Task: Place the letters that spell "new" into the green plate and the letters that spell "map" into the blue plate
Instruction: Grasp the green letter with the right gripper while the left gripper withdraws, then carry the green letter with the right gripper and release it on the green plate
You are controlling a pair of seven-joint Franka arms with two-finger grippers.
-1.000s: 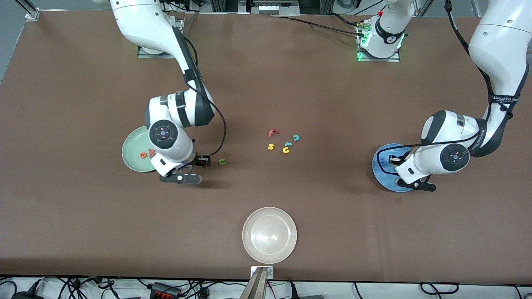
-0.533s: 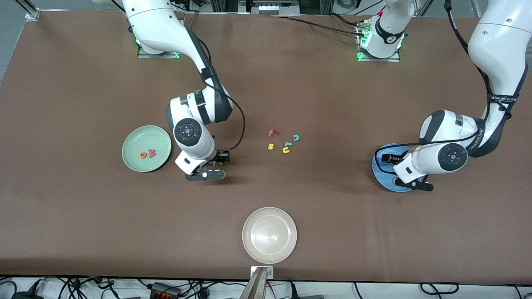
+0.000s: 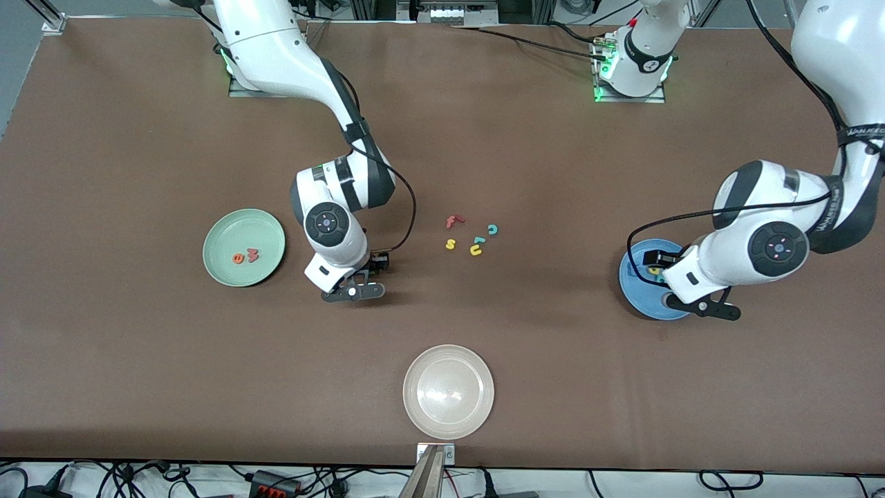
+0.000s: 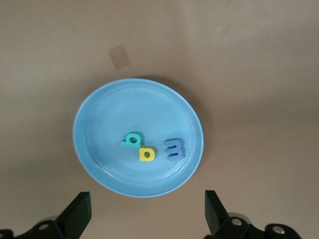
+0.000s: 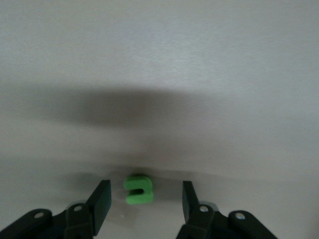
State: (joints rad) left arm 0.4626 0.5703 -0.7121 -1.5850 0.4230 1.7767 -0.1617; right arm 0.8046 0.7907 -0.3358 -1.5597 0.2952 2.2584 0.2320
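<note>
My right gripper [image 5: 145, 195] is low over the table, open, with the olive-green n [image 5: 138, 190] lying between its fingers, untouched on either side. In the front view this gripper [image 3: 377, 264] hides the n. The orange e [image 3: 238, 259] and pinkish-red w [image 3: 253, 255] lie in the green plate [image 3: 225, 235]. My left gripper [image 4: 147, 208] hangs open and empty over the edge of the blue plate [image 4: 99, 114], which holds the teal p [image 4: 132, 141], yellow a [image 4: 146, 154] and blue m [image 4: 174, 149]. The left arm covers part of the blue plate [image 3: 632, 280] in the front view.
Near the table's middle lie a red f [image 3: 453, 221], a teal c [image 3: 492, 229], a yellow s [image 3: 450, 244], a yellow u [image 3: 476, 250] and another teal letter [image 3: 478, 240]. A beige-white plate [image 3: 449, 391] sits near the table's front edge.
My right arm swung away from the green plate and came down over the n, its fingers narrowing. My left gripper opened over the blue plate and lifted.
</note>
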